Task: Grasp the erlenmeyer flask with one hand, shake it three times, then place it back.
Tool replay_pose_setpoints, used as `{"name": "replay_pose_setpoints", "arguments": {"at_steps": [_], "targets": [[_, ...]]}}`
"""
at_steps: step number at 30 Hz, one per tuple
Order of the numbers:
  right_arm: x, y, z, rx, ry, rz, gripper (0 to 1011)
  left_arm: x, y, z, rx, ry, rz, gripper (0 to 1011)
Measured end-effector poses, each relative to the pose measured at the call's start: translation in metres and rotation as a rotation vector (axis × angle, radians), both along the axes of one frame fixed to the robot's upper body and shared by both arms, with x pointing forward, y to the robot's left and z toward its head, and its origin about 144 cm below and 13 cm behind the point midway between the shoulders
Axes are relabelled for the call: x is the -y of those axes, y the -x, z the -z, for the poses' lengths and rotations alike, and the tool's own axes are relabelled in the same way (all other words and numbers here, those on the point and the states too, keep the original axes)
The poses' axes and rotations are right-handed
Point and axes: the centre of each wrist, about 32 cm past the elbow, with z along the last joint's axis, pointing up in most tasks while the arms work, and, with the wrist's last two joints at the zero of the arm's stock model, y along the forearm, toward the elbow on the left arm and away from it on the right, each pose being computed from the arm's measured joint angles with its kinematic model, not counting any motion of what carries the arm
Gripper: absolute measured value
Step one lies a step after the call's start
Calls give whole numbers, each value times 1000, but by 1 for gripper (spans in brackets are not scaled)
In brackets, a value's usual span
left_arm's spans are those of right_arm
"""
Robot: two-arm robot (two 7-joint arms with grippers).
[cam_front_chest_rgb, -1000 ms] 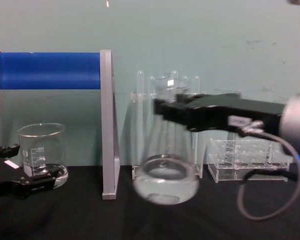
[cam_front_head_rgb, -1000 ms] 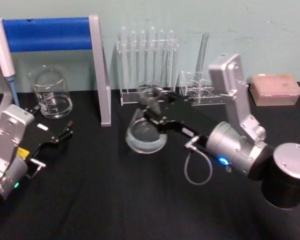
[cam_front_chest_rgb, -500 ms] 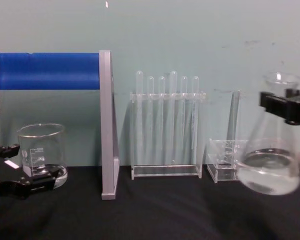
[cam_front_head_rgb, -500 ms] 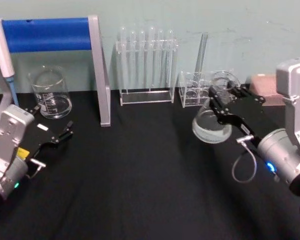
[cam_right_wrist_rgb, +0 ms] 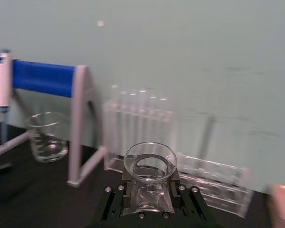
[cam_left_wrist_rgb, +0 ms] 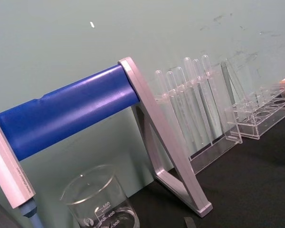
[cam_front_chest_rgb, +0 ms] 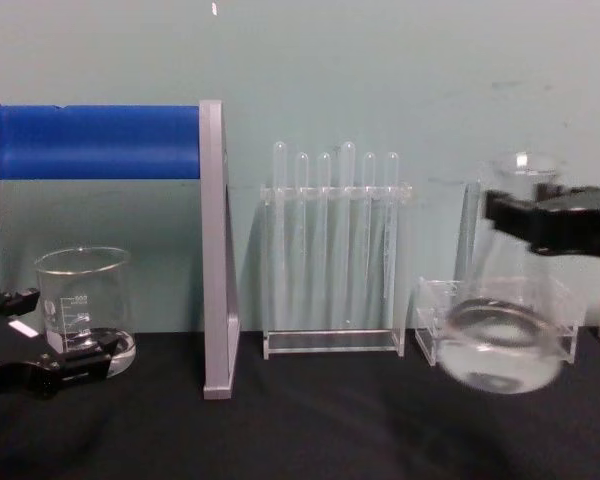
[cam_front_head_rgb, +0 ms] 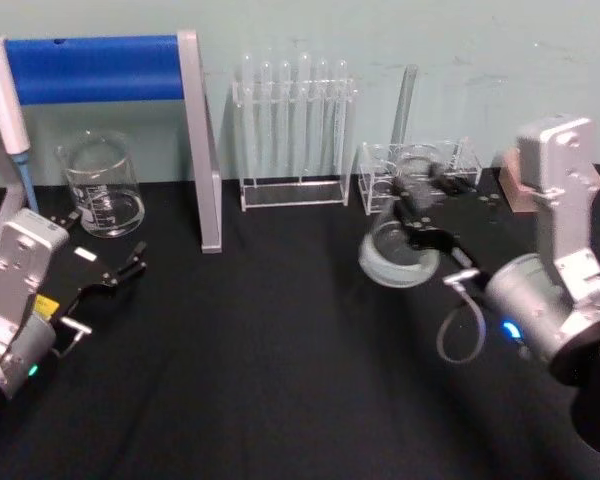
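Observation:
The erlenmeyer flask [cam_front_head_rgb: 392,258] is a clear conical flask with a little liquid, hanging tilted above the black table [cam_front_head_rgb: 260,380] right of centre. My right gripper [cam_front_head_rgb: 417,196] is shut on its neck, just in front of the low clear rack. The chest view has the flask [cam_front_chest_rgb: 502,345] lifted off the table with the black gripper [cam_front_chest_rgb: 528,216] clamped below the rim. In the right wrist view the flask's rim [cam_right_wrist_rgb: 149,164] sits between the black fingers [cam_right_wrist_rgb: 118,195]. The left gripper [cam_front_head_rgb: 115,272] rests open at the table's left side, near the beaker.
A glass beaker [cam_front_head_rgb: 102,185] stands at the back left beside a blue-barred stand [cam_front_head_rgb: 195,140] that holds a pipette [cam_front_head_rgb: 5,100]. A test tube rack [cam_front_head_rgb: 295,125] and a low clear rack [cam_front_head_rgb: 425,165] line the back wall. A pink box [cam_front_head_rgb: 508,180] sits at the far right.
The right gripper swung the flask from the table's centre far to the right, and it has now come back a little to the left. The left arm has not moved.

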Motion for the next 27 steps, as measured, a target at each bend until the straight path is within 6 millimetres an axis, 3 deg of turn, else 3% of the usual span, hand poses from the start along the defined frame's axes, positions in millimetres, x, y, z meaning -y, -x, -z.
{"name": "replay_pose_setpoints", "arguments": {"at_steps": [15,22,27], "targets": [[-59,-36,3,-13,13,-393,453,0,0,0,0,0,0,1001],[-62,-40,3,-12,7,-411,453,0,0,0,0,0,0,1001],[-53,-40,3,-6,-2,-355,453,0,0,0,0,0,0,1001]]}}
